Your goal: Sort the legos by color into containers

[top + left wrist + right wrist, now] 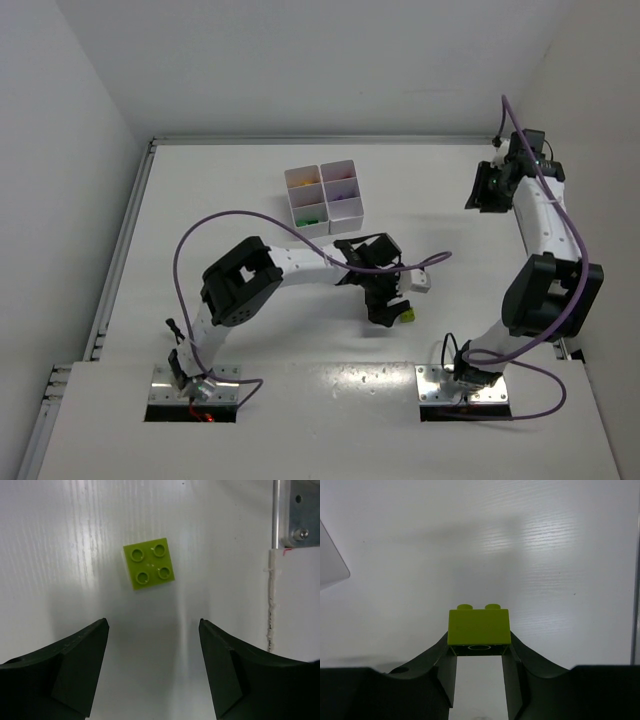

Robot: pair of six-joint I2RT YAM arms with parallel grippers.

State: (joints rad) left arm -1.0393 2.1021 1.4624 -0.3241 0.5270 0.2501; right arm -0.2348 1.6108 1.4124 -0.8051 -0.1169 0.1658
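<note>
White table (200,200) fills the top view. My left arm (300,262) reaches to the middle, and my right arm (545,225) is stretched toward the far right. The white divided tray (349,212) sits far of centre, well apart from both grippers, with green, purple and yellow-orange showing in its cells. Left gripper (152,625) hangs with jaws wide and nothing between them. The loose lime brick (149,564) lies flat on the table, studs up, just beyond the fingertips and turned a little against the jaw line. Right gripper (479,649) is clamped on the held lime brick (479,626), gripping its two side faces. My guess on handling: light, rigid, glossy plastic that may skid or twist if one finger lands first, so I'd square the wrist and pinch two opposite flat sides, low down. A metal bracket (297,515) and a white panel (295,610) sit near the loose brick but apart from it, not between jaws and brick.
</note>
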